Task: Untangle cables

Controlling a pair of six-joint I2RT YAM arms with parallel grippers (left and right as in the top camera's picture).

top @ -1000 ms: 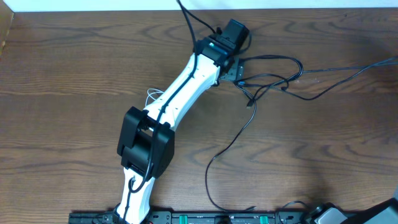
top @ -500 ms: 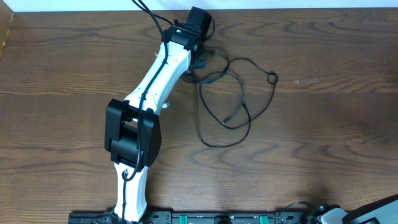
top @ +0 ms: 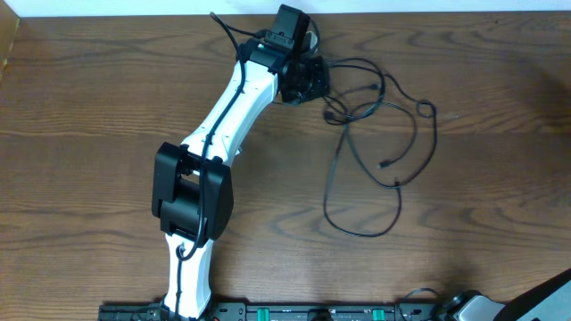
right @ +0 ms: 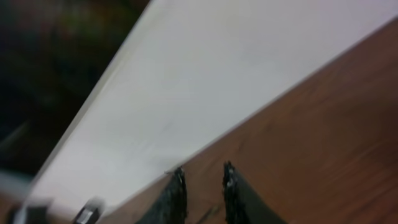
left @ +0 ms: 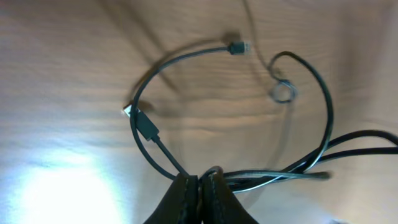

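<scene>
Plainly limp, the black cable [left: 147,127] sits pinched at its 12 o'clock tangle in left fingers [left: 193,190]; right fingers [right: 179,186] barely parted

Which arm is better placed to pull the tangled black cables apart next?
Left. The left gripper is shut on the black cables at the far side of the table. The right gripper, slightly open and empty, has no cable in its view.
</scene>
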